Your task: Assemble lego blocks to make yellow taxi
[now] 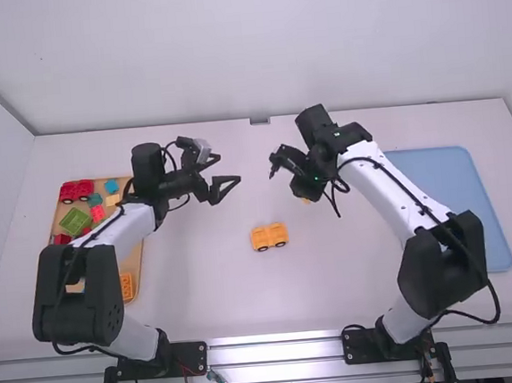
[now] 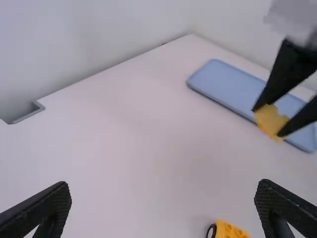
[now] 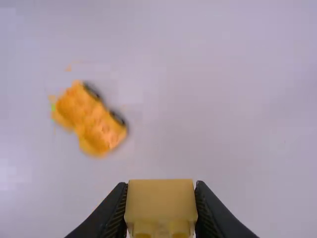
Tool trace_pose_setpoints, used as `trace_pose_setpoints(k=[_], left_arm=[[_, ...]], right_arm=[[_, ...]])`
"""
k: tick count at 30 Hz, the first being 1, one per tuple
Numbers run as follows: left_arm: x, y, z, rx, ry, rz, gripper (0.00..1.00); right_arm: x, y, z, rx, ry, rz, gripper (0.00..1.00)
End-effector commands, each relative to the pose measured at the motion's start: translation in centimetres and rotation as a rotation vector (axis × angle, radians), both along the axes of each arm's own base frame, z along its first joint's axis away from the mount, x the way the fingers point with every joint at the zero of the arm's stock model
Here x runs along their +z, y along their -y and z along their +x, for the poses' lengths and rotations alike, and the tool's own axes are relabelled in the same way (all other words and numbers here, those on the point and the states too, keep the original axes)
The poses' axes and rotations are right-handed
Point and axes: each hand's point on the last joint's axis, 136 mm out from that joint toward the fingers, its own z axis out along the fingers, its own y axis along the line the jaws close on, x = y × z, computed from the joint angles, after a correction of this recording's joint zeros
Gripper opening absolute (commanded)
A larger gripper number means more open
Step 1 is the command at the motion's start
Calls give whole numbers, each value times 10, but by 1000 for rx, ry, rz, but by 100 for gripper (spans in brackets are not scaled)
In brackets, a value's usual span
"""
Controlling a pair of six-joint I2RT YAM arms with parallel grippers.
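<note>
Yellow-orange plastic, boxy, black-wheeled: the car (image 1: 269, 236) sits in the high view on the smooth white table (image 1: 210, 276), between the two arms. The left gripper (image 1: 228, 169) hangs over the table beyond the car and to its left, its black fingers spread. The right gripper (image 1: 307, 185) is over the table beyond the car, to its right. At far left, a tan tray (image 1: 134, 263) bears a glossy red car (image 1: 76, 190), a square green block (image 1: 74, 221), an orange brick (image 1: 126, 286) and other small pieces. At far right lies a flat blue tray (image 1: 447, 170) with rounded corners.

Left wrist view: the left gripper's textured black fingers stand wide apart, nothing between them. Part of the car shows, studs and one black wheel. Farther off, the right gripper's tapered tips pinch a yellow block (image 2: 270, 120).

Right wrist view: the right gripper (image 3: 161, 206) is closed on the yellow block, smooth-faced with rounded studs along one edge. The car rests on the table, well apart from the block, two dark wheels along one side.
</note>
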Motion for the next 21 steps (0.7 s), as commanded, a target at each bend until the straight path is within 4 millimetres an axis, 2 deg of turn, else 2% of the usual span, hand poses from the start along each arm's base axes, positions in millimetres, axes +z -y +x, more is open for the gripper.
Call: trace_pose_setpoints(k=[1, 2, 6, 15, 21], left_arm=[[6, -4, -1, 5, 24, 5, 99], [5, -4, -2, 5, 22, 4, 99], [5, -4, -2, 4, 21, 4, 99], [5, -4, -2, 5, 19, 4, 99], [4, -5, 0, 15, 18, 8, 99]], right_arm=[[-30, 15, -5, 234, -29, -173, 2], [-40, 16, -13, 296, -72, -196, 2], [-61, 17, -25, 392, -150, -244, 3], [-104, 22, -32, 447, -261, -306, 0], [-119, 19, -34, 458, -292, -299, 0]])
